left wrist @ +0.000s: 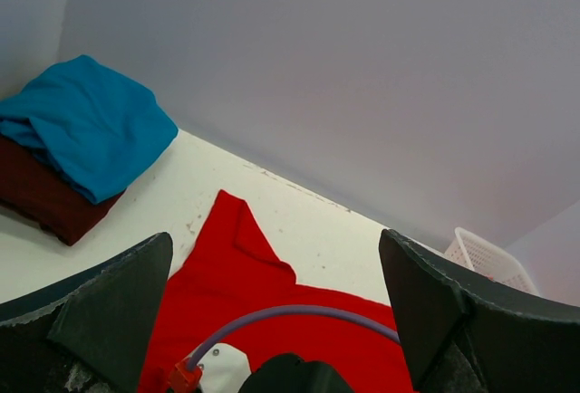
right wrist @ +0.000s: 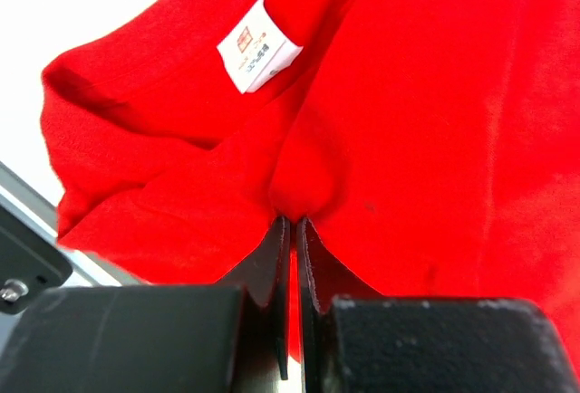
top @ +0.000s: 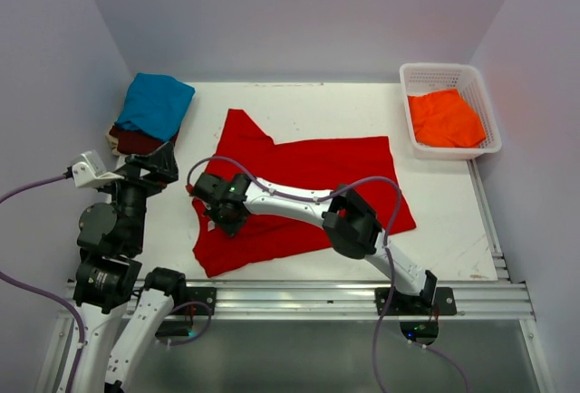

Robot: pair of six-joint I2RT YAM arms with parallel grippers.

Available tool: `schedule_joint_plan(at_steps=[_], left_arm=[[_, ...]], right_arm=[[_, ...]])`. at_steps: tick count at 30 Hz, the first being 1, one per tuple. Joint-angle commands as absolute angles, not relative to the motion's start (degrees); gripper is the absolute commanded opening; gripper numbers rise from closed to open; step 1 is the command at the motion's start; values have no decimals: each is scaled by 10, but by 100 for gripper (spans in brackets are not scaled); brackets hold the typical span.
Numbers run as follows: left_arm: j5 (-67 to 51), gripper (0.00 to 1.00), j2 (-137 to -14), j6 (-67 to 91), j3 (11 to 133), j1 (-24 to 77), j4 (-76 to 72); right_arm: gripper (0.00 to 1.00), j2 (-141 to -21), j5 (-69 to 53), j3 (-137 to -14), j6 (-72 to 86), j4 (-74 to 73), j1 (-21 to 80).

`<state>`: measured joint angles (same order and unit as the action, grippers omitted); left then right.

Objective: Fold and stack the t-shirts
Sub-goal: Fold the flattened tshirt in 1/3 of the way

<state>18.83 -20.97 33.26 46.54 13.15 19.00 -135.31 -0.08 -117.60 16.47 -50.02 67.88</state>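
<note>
A bright red t-shirt (top: 308, 189) lies spread across the middle of the table, with one sleeve pointing to the back left. My right gripper (top: 220, 215) reaches over it to its left end and is shut on a pinch of red cloth (right wrist: 304, 180) near the collar, just below the white label (right wrist: 258, 55). At the back left a folded teal t-shirt (top: 156, 103) rests on a dark maroon one (top: 136, 142). An orange t-shirt (top: 444, 119) lies in the basket. My left gripper (top: 163, 163) hovers left of the red shirt, open and empty (left wrist: 275, 248).
A white lattice basket (top: 450, 70) stands at the back right corner. White walls enclose the table on three sides. A metal rail (top: 299, 293) runs along the near edge. A purple cable (left wrist: 299, 313) loops over the right arm.
</note>
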Motion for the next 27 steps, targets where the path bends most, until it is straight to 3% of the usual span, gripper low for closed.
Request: schedule_joint_plan(at_steps=[1,14,18,25,27], left_arm=[[185,100,-218,319,476,128,191],[188,100,-219,309,489,128,206],[186,100,-221,310,491,128,206],[184,100,-225,311,491,128,204],[184,100,-225,310,491,128,203]], right_arm=[[0,-1297,25,-1185,159,-511,682],[0,-1299,53,-1189,163,-519,646],[11,-1300,29,-1182,163,-517,639],[14,-1313,-10,-1166,174,-496,639],[21,-1314,-22,-1163,176,-493,639]])
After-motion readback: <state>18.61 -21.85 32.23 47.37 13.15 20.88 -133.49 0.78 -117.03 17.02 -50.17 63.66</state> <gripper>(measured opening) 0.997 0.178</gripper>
